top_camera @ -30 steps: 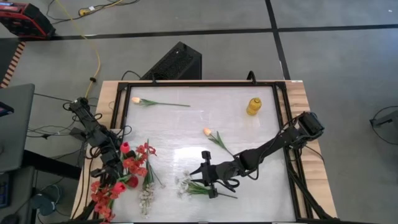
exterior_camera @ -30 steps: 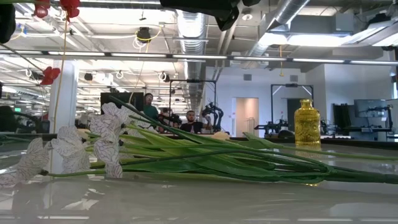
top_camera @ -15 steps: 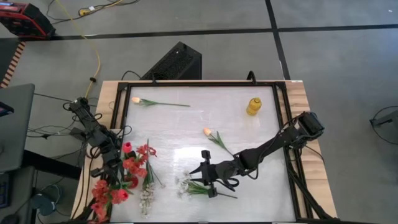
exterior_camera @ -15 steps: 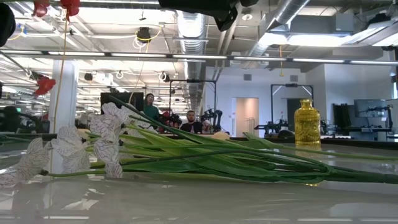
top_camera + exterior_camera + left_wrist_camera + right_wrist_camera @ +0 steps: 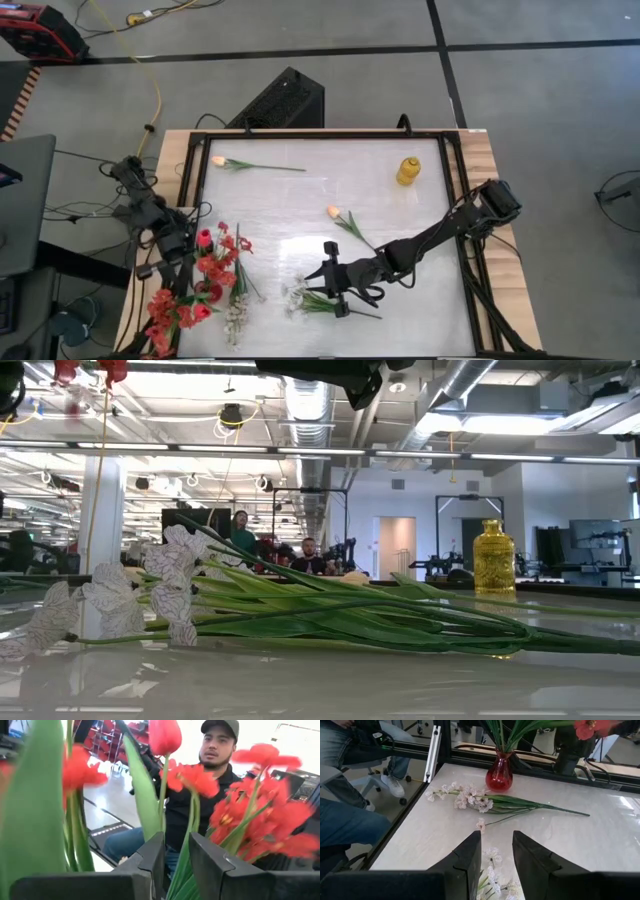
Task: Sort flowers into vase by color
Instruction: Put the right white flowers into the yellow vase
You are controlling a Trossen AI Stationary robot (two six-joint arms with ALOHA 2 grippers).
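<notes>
My left gripper (image 5: 176,845) is part open at a bunch of red flowers (image 5: 165,312) at the table's near left corner. More red blossoms (image 5: 215,262) show beside it. In the right wrist view a red glass vase (image 5: 500,772) stands on the table with green stems in its neck. One spray of white blossoms (image 5: 470,799) lies in front of it. My right gripper (image 5: 496,855) is open, high above a second white spray (image 5: 300,298) near the near edge. Two peach-yellow tulips (image 5: 218,160) (image 5: 333,212) lie on the table. My left gripper has several green stems (image 5: 181,870) of the red bunch loose between its two fingers. The red blossoms and a red tulip (image 5: 165,735) stand out beyond the fingertips. The bunch stands in the red vase.
A yellow vase (image 5: 408,170) stands at the table's far right. The second white spray's long green leaves (image 5: 350,620) lie flat across the low view. A black frame (image 5: 195,180) rims the table. A person (image 5: 215,780) sits beyond the near left corner.
My left gripper has drifted up and a little toward the table's left edge, away from the red bunch. The blossoms have stayed behind, and one red blossom has passed out of the low view on its left.
</notes>
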